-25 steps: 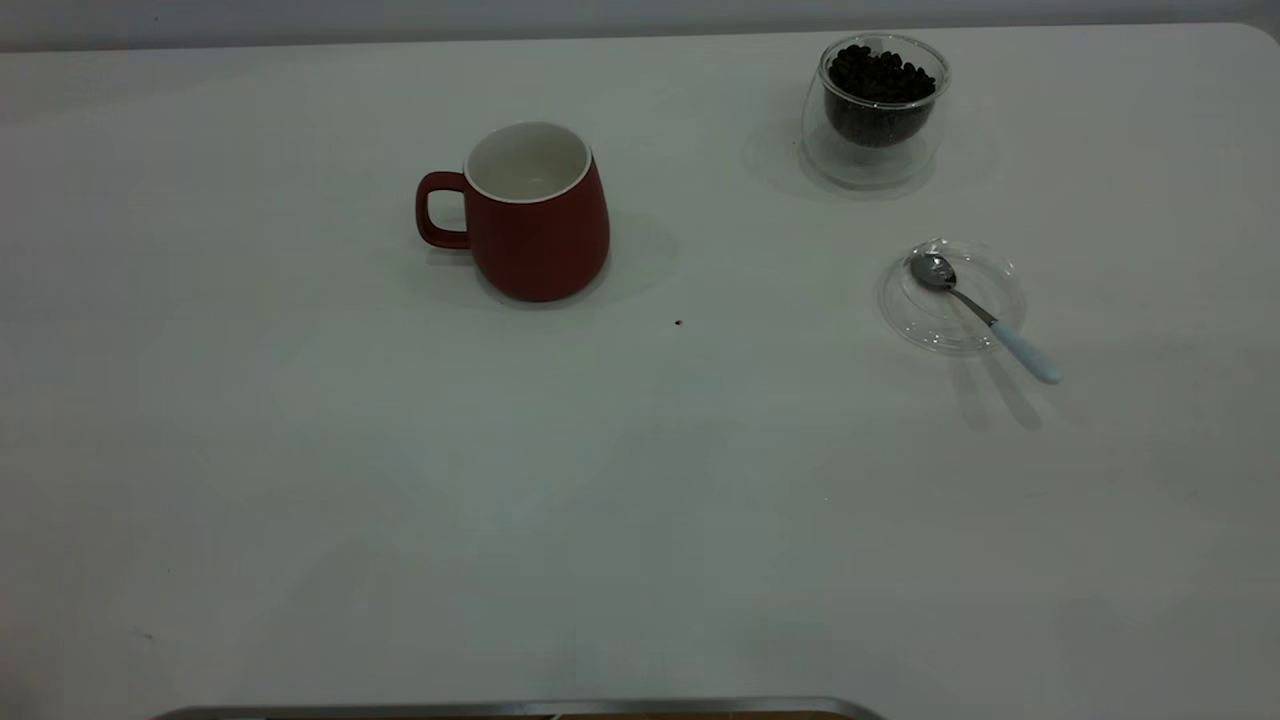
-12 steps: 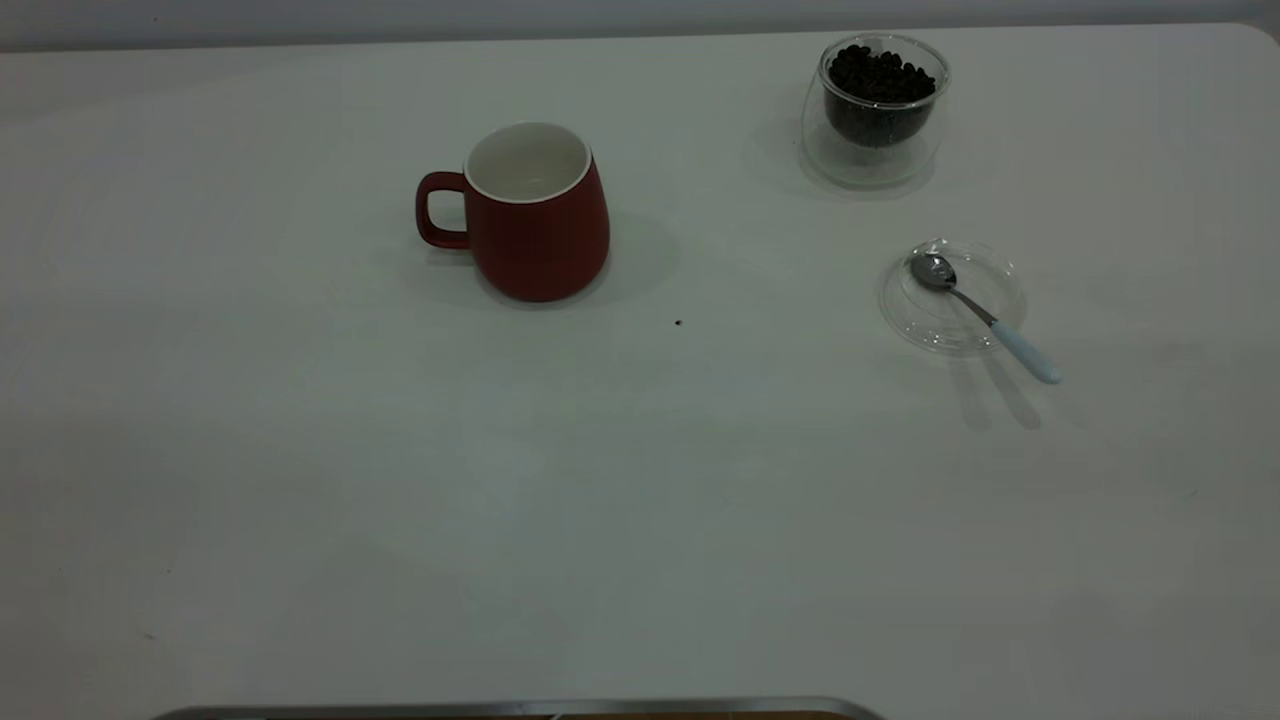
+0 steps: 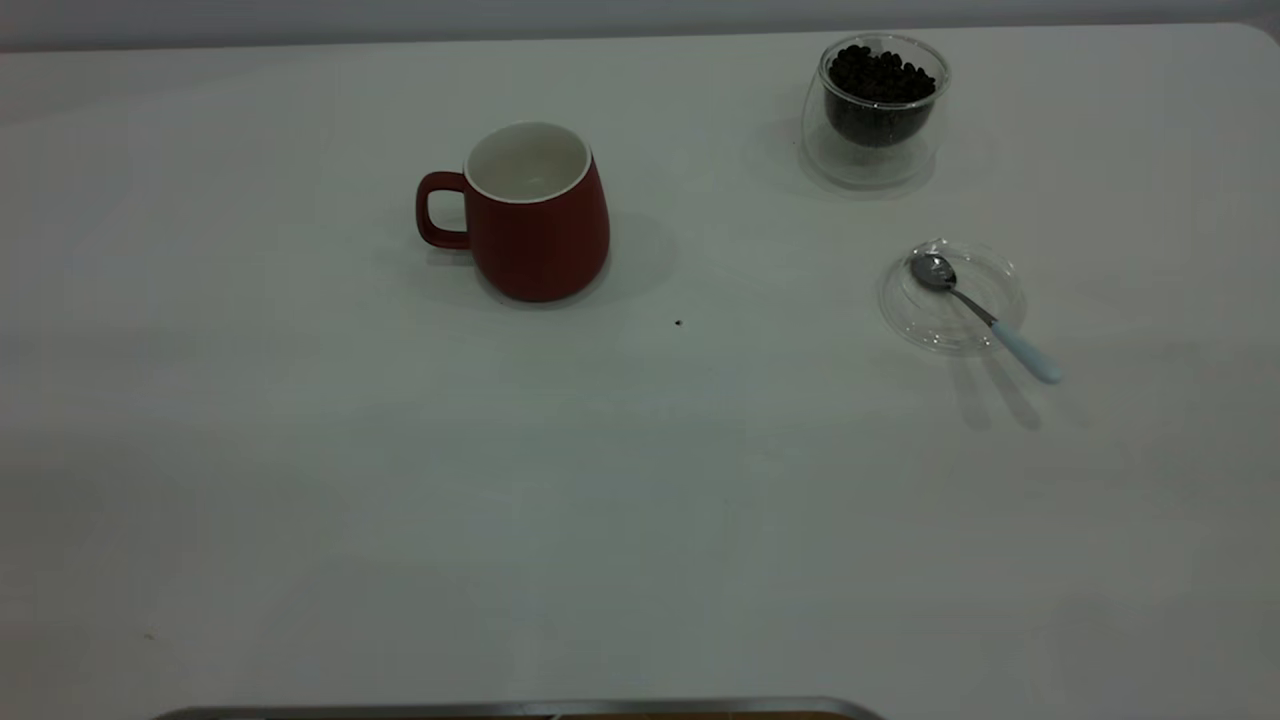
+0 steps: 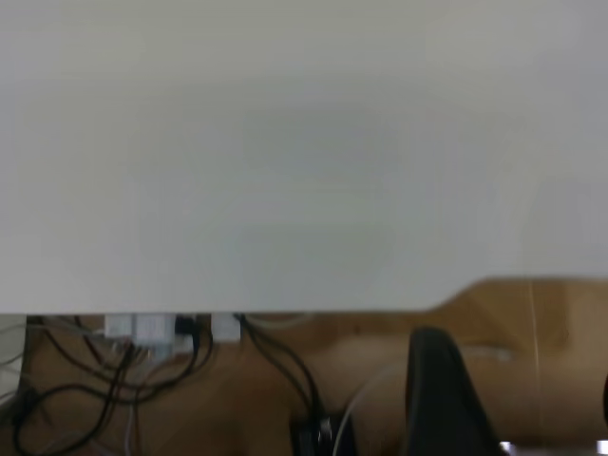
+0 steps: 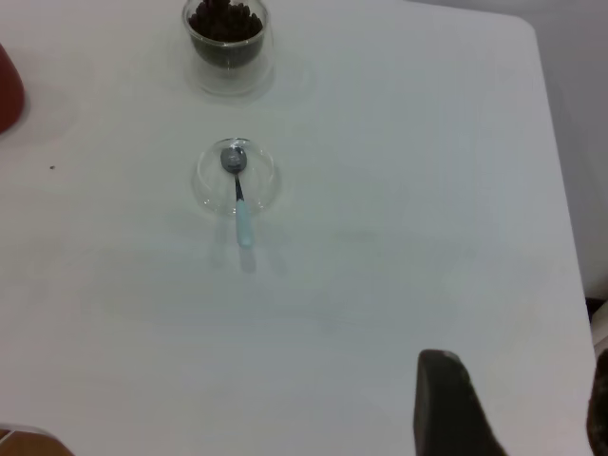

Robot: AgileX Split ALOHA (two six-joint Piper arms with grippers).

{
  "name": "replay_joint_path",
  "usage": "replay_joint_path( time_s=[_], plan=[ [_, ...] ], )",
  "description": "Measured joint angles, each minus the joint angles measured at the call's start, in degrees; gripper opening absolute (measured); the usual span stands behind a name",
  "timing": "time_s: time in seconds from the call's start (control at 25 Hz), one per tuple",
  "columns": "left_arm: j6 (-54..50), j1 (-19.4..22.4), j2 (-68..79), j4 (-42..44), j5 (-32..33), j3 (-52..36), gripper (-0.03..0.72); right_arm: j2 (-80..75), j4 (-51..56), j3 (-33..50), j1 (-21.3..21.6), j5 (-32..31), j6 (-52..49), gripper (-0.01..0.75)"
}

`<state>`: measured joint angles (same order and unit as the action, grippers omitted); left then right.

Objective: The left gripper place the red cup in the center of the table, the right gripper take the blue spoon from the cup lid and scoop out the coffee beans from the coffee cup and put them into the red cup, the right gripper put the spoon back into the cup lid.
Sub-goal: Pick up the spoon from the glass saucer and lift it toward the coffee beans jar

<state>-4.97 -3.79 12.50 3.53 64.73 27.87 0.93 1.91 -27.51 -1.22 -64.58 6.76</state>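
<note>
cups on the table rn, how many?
2. The red cup stands left of center; the coffee cup, holding coffee beans, sits far right. None seem hidden.

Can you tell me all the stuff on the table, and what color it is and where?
red cup: one, dark red with white inside, upright near the middle, towards the far side
coffee cup: one, clear glass, far right
coffee beans: many, dark brown, inside the coffee cup
cup lid: one, clear, right side, nearer than the coffee cup
blue spoon: one, metal bowl resting in the cup lid, pale blue handle sticking out over the rim
table: one, white
left gripper: black, off the table's edge
right gripper: black, above the table's right part
</note>
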Motion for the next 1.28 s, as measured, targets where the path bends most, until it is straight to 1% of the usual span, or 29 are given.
replay_joint_path(
  time_s=[0.12, 0.44, 1.28],
  plan=[
    [0.05, 2.46, -4.68, 0.00, 0.00, 0.00, 0.466, 0.00, 0.00, 0.00, 0.00, 0.00, 0.00, 0.391],
    [1.01, 2.98, -13.42, 0.00, 0.26, 0.00, 0.466, 0.00, 0.00, 0.00, 0.00, 0.00, 0.00, 0.391],
    [1.14, 3.02, -13.59, 0.00, 0.38, 0.00, 0.466, 0.00, 0.00, 0.00, 0.00, 0.00, 0.00, 0.391]
  ],
)
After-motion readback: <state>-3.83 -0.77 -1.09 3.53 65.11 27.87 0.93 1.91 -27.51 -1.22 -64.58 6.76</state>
